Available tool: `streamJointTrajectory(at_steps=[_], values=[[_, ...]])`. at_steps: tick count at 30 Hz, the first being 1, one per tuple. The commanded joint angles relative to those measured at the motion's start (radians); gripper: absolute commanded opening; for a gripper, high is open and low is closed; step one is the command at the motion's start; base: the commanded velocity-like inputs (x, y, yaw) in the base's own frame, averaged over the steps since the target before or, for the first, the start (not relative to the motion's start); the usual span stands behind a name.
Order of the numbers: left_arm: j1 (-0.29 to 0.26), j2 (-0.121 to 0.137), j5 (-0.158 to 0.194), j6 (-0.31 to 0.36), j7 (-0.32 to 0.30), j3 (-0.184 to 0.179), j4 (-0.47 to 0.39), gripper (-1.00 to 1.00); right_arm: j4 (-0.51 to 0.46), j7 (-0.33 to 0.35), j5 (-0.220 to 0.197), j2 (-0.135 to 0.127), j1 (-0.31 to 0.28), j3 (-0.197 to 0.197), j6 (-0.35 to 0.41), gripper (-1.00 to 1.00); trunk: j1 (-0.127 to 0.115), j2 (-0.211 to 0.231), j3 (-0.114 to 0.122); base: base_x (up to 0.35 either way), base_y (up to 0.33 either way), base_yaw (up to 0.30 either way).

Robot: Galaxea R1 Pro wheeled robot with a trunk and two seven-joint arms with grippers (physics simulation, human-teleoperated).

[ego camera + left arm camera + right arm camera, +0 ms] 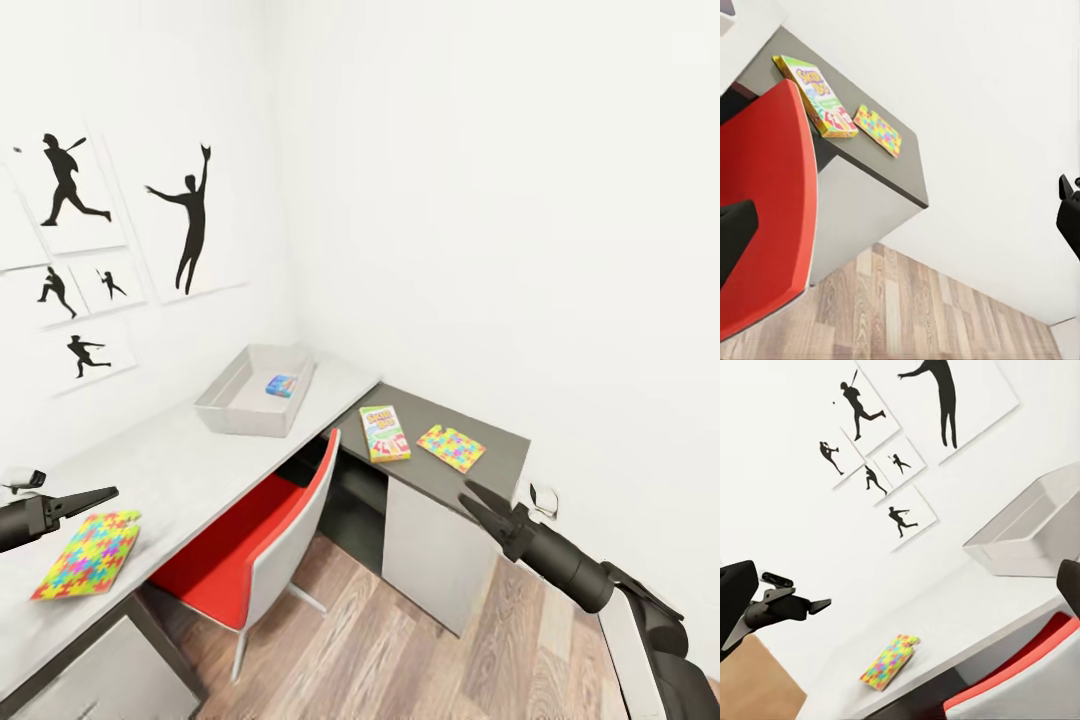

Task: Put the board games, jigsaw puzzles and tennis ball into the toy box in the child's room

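Note:
The light-grey toy box stands at the far end of the pale table, with a blue board game lying inside it. On the lower dark section lie the Skip-Bo board game and a jigsaw puzzle. A second jigsaw puzzle lies near the table's near-left end. My left gripper hovers open in the air, back from that puzzle. My right gripper hangs open over the floor, in front of the dark section. The tennis ball and the bed are out of view.
A red chair is tucked under the table between the arms. The white walls meet in a corner behind the table, and baseball silhouette posters hang on the left one. Wood floor lies below.

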Motion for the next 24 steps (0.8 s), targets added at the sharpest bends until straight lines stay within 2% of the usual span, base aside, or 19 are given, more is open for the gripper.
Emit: streamJointTrajectory(at_steps=[1, 8, 24], values=[[-0.001, 0.000, -0.001, 0.011, -0.004, 0.000, 0.000, 1.00, 0.000, 0.001, -0.004, 0.000, -0.001, 0.000, 0.008, 1.00, 0.000, -0.002, -0.002, -0.245, 0.116, -0.059], [-0.001, 0.000, -0.001, 0.011, -0.004, 0.000, 0.000, 1.00, 0.000, 0.001, -0.005, 0.000, -0.001, 0.001, 0.010, 1.00, 0.000, -0.002, 0.004, -0.126, 0.052, -0.145], [-0.001, 0.000, -0.002, 0.011, -0.004, 0.020, 0.000, 1.00, 0.000, 0.003, -0.007, 0.000, -0.001, 0.001, 0.009, 1.00, 0.000, -0.002, 0.020, -0.009, 0.004, -0.230]])
